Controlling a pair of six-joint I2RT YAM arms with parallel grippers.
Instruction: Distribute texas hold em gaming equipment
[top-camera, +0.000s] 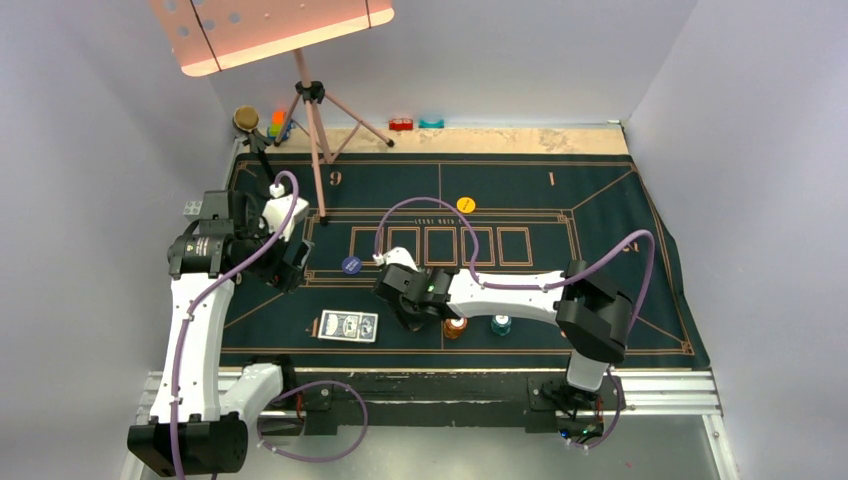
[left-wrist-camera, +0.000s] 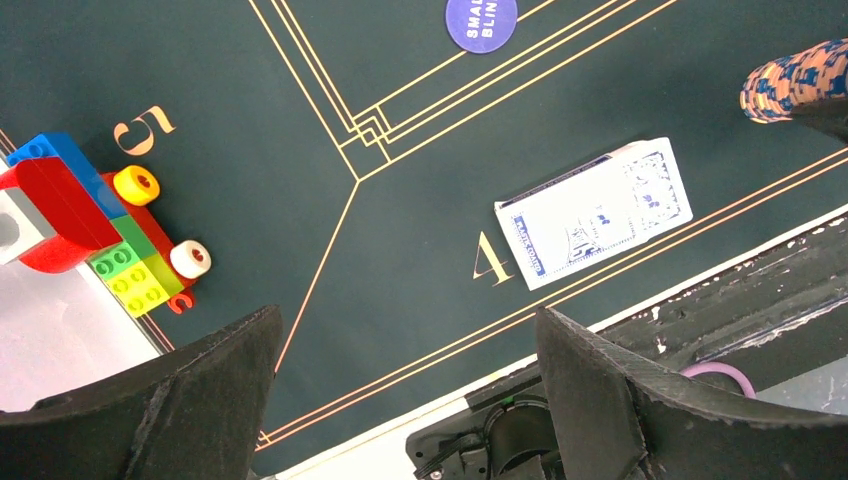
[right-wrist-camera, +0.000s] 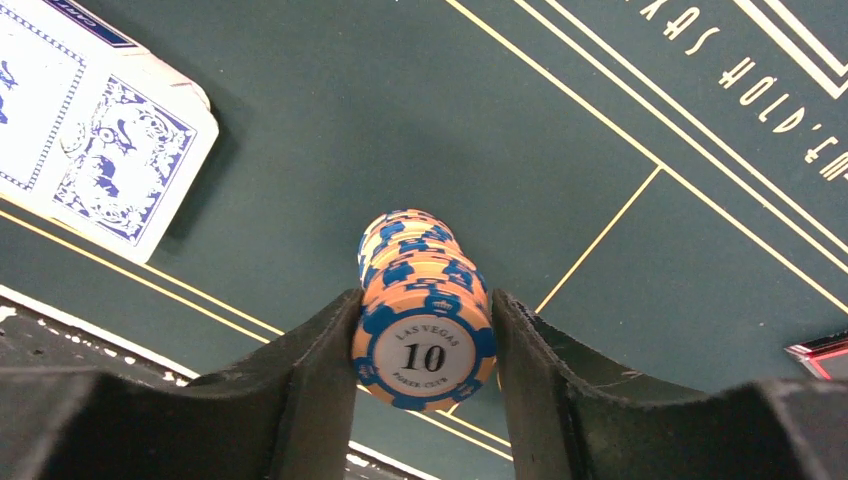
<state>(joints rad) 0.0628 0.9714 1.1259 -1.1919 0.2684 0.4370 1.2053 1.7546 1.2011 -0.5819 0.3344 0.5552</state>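
Right fingers (right-wrist-camera: 320, 390): clamped on an orange chip stack (right-wrist-camera: 425, 330), one finger against each side. The top chip reads 10. Can't tell whether the stack sits on the mat (right-wrist-camera: 300, 120) or is just off it. Position: near side of the table (top-camera: 480, 140), about centre.

Cards (right-wrist-camera: 90, 120): one deck, blue-and-white backs up, flat on the mat by its near edge. It is left of the gripped stack and not touching it.

Under my right forearm, to the right of the fingers, there is a second orange stack (top-camera: 455, 327). A teal chip stack (top-camera: 500, 324) stands just beside it, further right. Both are upright near the mat's near border.

Left fingers (left-wrist-camera: 180, 400): spread wide, nothing between them. They hang over the left part of the mat, above the printed 4.

Blue disc (left-wrist-camera: 481, 20): flat on the mat, farther out than the cards, between my two arms.

Yellow disc (top-camera: 466, 204): flat on the mat, farther out still, about centre, well apart from the blue one.

Toy blocks (left-wrist-camera: 90, 220): a stacked pile at the mat's left edge by the printed 5, left of my left fingers.
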